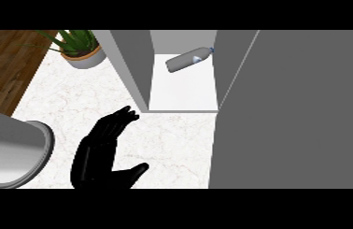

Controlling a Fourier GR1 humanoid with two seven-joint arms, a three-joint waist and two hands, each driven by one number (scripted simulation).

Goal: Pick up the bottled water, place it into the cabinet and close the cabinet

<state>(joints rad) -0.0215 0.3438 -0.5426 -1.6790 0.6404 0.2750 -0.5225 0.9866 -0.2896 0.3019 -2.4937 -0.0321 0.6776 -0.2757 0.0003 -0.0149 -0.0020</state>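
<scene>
The water bottle (187, 60) lies on its side inside the open cabinet (183, 95), near the back of its white shelf, cap pointing right. The grey cabinet door (283, 111) stands open at the right and fills that side of the view. My left hand (103, 151) is held open above the marble counter in front of the cabinet's left wall (131, 64), fingers straight and pointing toward it, thumb out to the right. It holds nothing. My right hand shows nowhere in the view.
A potted green plant (79, 48) stands at the back left on the counter. A round grey rim (31, 153) curves in at the lower left. A wooden floor strip (17, 64) runs along the far left.
</scene>
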